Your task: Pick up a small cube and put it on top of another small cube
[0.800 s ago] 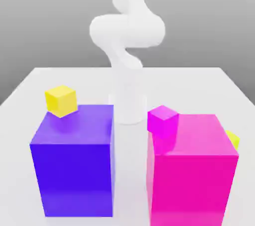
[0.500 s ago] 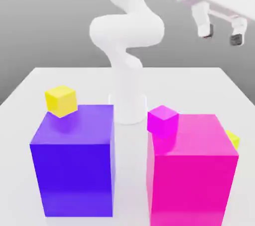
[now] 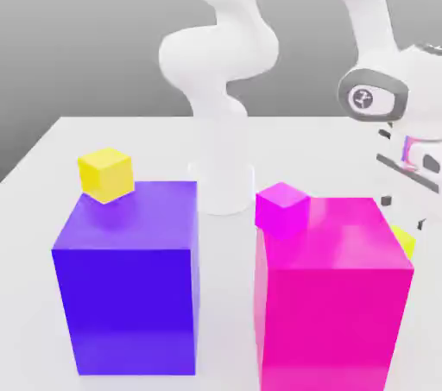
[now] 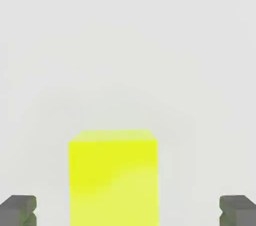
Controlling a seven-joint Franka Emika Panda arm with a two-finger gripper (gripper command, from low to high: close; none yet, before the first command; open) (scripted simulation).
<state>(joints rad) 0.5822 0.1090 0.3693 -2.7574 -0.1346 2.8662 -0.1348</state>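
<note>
The arm's hand (image 3: 406,113) hangs low at the exterior view's right, just behind the big magenta block (image 3: 332,294), which leaves the fingers in sight from that side. In the hand view the gripper (image 4: 127,212) has its jaws spread wide, one dark fingertip (image 4: 19,210) on each side of the small lime-yellow cube (image 4: 113,177), with clear table showing between each pad and the cube's faces. Nothing is pinched; the cube sits on the white table (image 3: 104,135) between the open fingers.

In the exterior view only a corner of that small lime-yellow cube (image 3: 404,242) peeks out from behind the big magenta block, at the block's far right edge. The small magenta cube (image 3: 282,207) rests on the top of the big magenta block, at its far left corner. To the left of the big magenta block, across a narrow gap of table, stands the big purple block (image 3: 129,281). The golden-yellow cube (image 3: 106,173) sits at the far left corner of the purple block's top, well apart from the magenta block. The arm's white base column (image 3: 223,169) rises from the table behind the gap between the two big blocks.
</note>
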